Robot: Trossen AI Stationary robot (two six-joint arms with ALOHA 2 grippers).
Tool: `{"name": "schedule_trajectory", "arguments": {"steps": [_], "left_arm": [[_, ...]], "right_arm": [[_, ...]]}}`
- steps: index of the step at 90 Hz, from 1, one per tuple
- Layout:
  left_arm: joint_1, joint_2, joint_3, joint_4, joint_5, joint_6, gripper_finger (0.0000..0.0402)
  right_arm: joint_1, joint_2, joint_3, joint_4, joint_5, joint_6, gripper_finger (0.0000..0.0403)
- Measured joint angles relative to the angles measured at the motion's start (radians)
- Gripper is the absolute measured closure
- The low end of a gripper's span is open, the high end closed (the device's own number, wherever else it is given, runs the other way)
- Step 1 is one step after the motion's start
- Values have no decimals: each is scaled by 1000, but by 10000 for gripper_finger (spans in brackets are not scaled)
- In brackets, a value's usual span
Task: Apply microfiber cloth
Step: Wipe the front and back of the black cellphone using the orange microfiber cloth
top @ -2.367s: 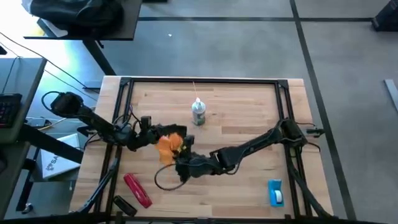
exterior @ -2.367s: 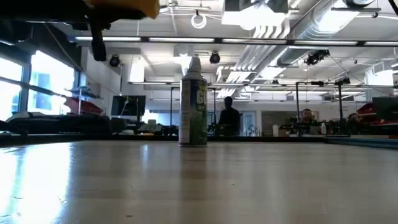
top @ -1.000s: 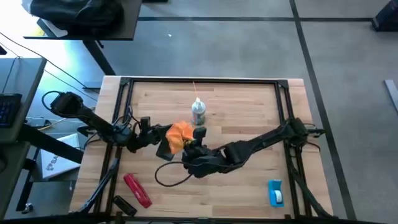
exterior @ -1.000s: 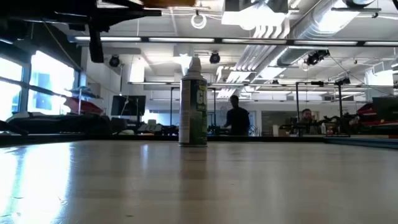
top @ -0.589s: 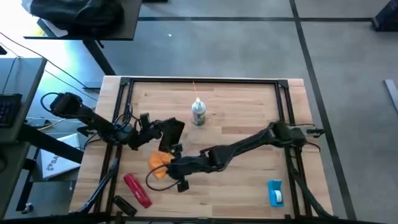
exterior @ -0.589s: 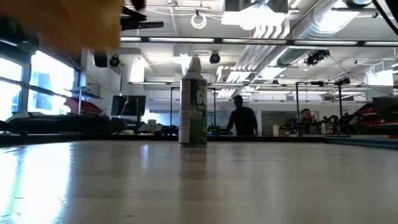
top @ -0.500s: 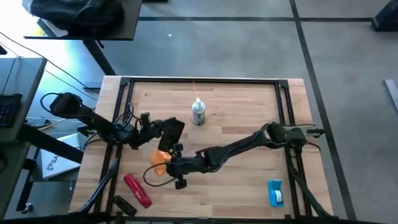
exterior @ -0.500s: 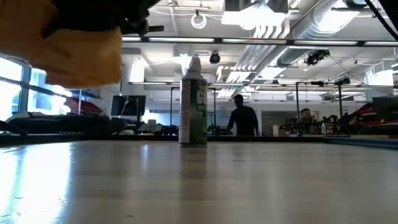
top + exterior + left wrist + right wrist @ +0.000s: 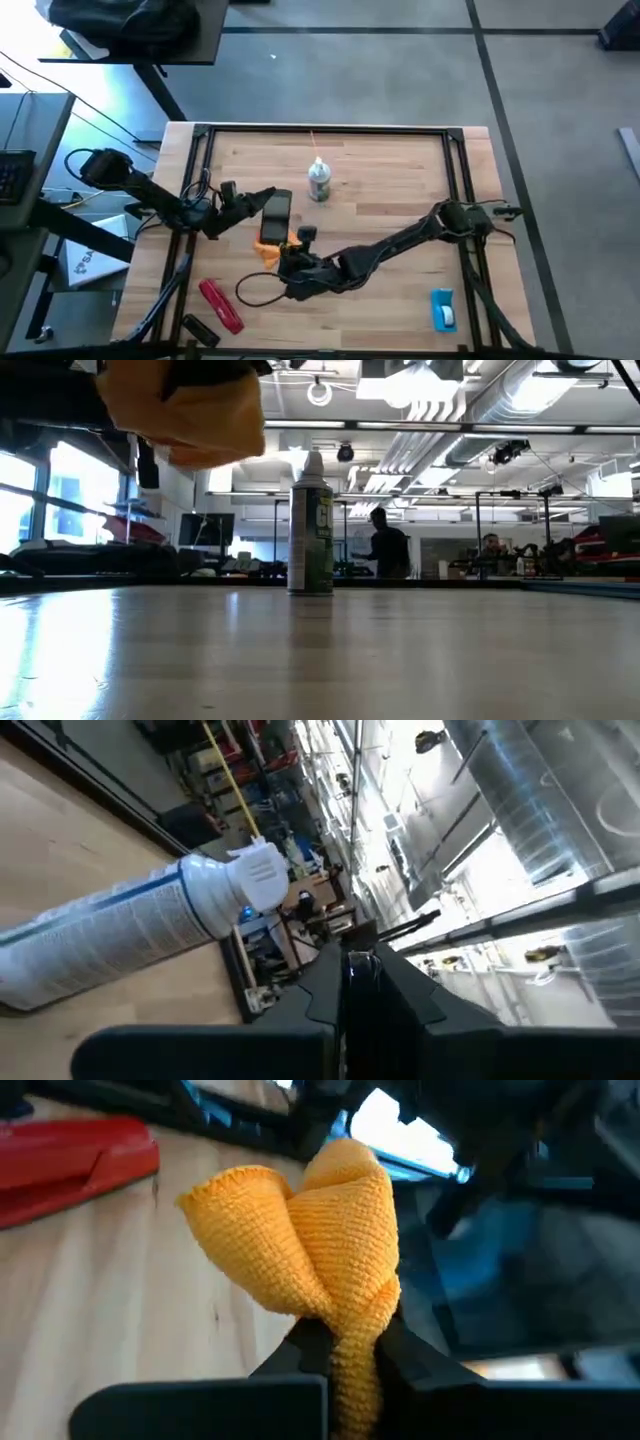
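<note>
The orange microfiber cloth (image 9: 270,248) is bunched up in my right gripper (image 9: 284,256), which is shut on it. It hangs in the air at the near end of a black phone (image 9: 275,215). The low view shows the cloth (image 9: 185,405) well above the table. The right wrist view shows the phone (image 9: 500,1270) just beyond the cloth (image 9: 320,1250); whether they touch I cannot tell. My left gripper (image 9: 252,203) comes from the table's left and is shut on the phone. My left gripper holds the phone by its left long edge (image 9: 264,205), coming about level from the table's left. The phone stays clear of the table, its face up. My right gripper pinches the gathered neck of the cloth (image 9: 345,1342) between its two fingers. The bunched folds bulge out beyond the fingertips, clear of the table.
A white and green spray can (image 9: 318,183) stands upright behind the phone, toward the far edge. A red oblong tool (image 9: 222,305) and a small black object (image 9: 200,329) lie near the front left corner. A blue object (image 9: 443,310) lies at the front right.
My right gripper has carried the cloth from on top of the phone toward the near edge, off the phone's near end, then back a little toward the right. The phone is uncovered and has turned so that its long side runs near to far.
</note>
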Motion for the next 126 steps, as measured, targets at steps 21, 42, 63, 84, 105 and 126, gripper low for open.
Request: {"name": "schedule_trajectory", "arguments": {"steps": [21, 42, 63, 84, 105, 126], "left_arm": [[-13, 0, -3, -12, 38, 41, 389], [-33, 0, -3, -16, 49, 83, 389], [-64, 0, -2, -33, 63, 164, 384], [-64, 0, -2, -46, 64, 161, 384], [-47, 1, -2, -45, 48, 161, 385], [-40, 1, -2, -59, 47, 140, 385]], "right_arm": [[1, -6, 0, -30, -127, 87, 400], [-11, -6, 2, -48, -140, 126, 400], [-19, -6, 2, -88, -175, 171, 400], [-20, -6, 2, -98, -216, 219, 400], [-10, -6, 2, -94, -522, 77, 400], [0, -53, 2, -105, -364, -15, 400]]}}
